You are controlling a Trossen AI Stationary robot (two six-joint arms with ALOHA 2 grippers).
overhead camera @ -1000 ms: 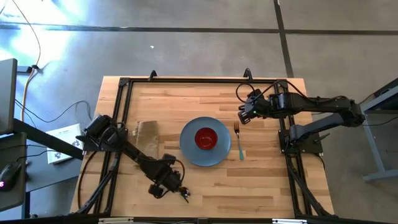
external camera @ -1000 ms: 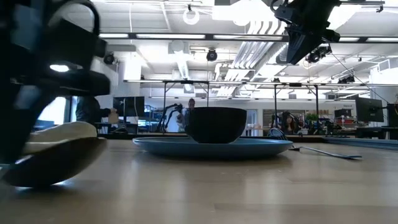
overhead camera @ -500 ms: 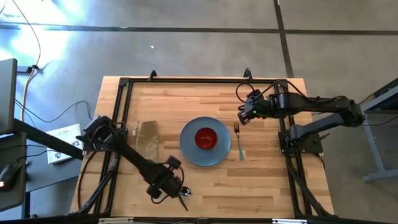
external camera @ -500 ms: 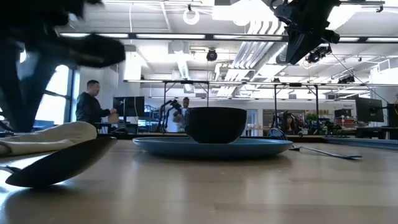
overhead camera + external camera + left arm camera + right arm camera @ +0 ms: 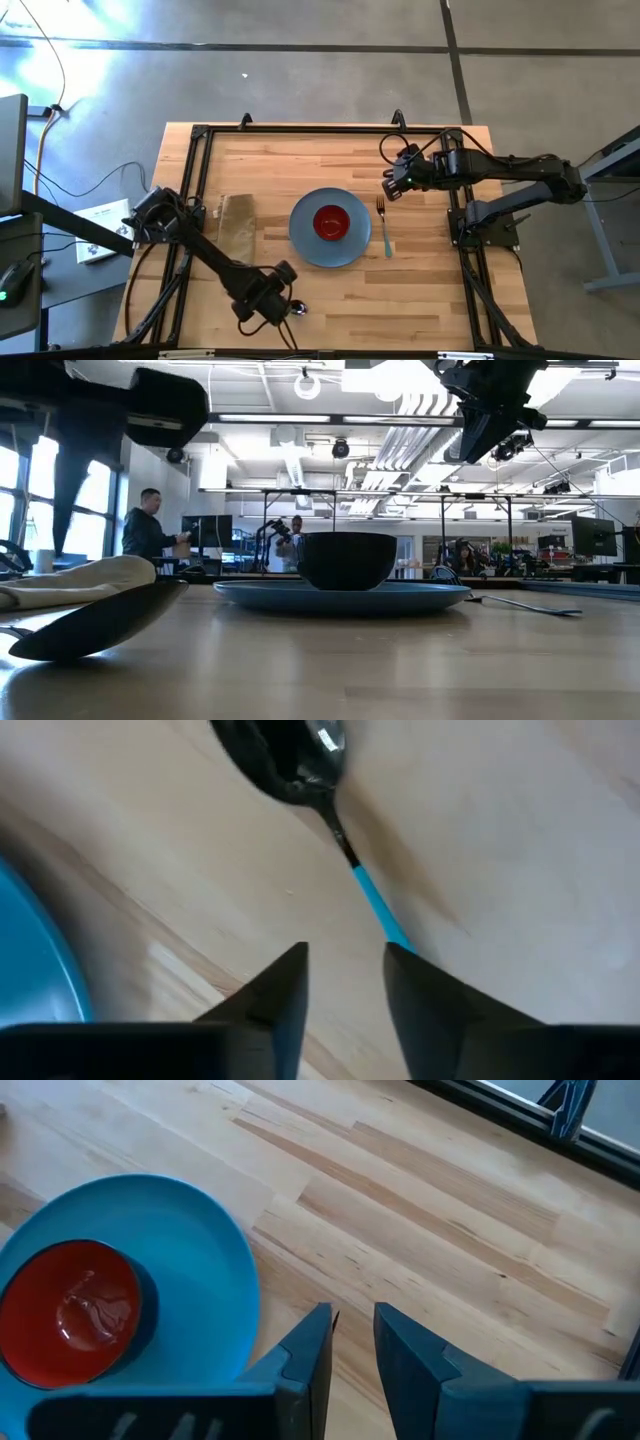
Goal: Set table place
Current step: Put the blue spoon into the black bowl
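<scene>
Lying on the light wood surface (image 5: 420, 290) near its front edge, the spoon (image 5: 297, 310) sits just ahead of the left pincer (image 5: 272, 308), which hovers over it at the surface's front left. In the left wrist view the spoon (image 5: 318, 780) points its bowl away from the pincer (image 5: 345, 982), and its teal handle runs back to the tip of the right-hand one of the two dark fingers (image 5: 280, 990); the fingers are only slightly parted, and I cannot tell whether they touch the handle. The blue-grey plate (image 5: 305, 240) rests at the middle of the surface with the red bowl (image 5: 331, 222) standing in it, well apart from the spoon. The fork (image 5: 384, 226) lies just beside the plate on its right. A tan cloth (image 5: 236, 222) lies to the plate's left. The right pincer (image 5: 388, 184) hangs above the surface behind the fork, its fingers (image 5: 305, 1355) slightly parted and gripping nothing.
</scene>
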